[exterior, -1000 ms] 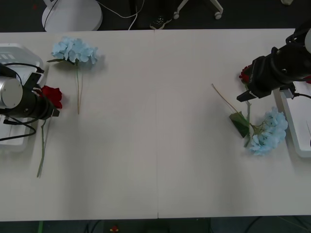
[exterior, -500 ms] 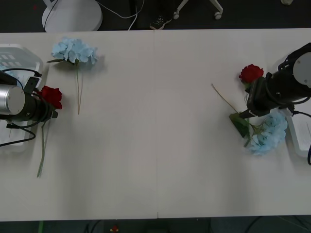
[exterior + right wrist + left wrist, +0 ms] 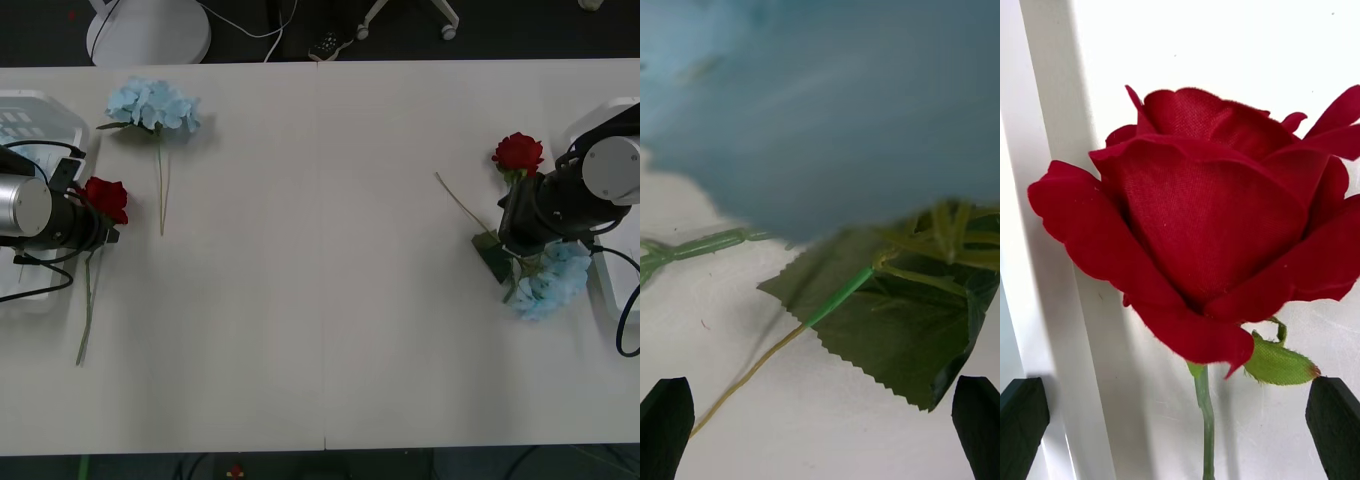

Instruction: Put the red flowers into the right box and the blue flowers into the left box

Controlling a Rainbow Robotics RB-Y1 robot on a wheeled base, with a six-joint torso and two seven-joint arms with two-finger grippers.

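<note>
The right gripper point(image 3: 515, 243) hangs low over the blue flower point(image 3: 553, 276) at the right side of the table point(image 3: 320, 300), fingers spread wide, black tips at the two corners of the right wrist view with nothing between them but bare table and stem. That stem point(image 3: 836, 298) runs on a slant across the gap, green near the serrated leaf point(image 3: 895, 322), tan farther out, so the jaws straddle it crosswise, which looks right for a pinch. The pale bloom lies just beyond the gripper toward the right box point(image 3: 612, 290); its destination, the left box point(image 3: 40, 120), is far across the table. A red rose point(image 3: 517, 152) sits just behind the gripper, stem passing under it. Over on the left, the left gripper point(image 3: 100, 222) is right up against the other red rose point(image 3: 106, 197), fingers parted either side of the stem point(image 3: 1204, 420) below the bloom. A second blue flower point(image 3: 152, 102) lies near the left box.
</note>
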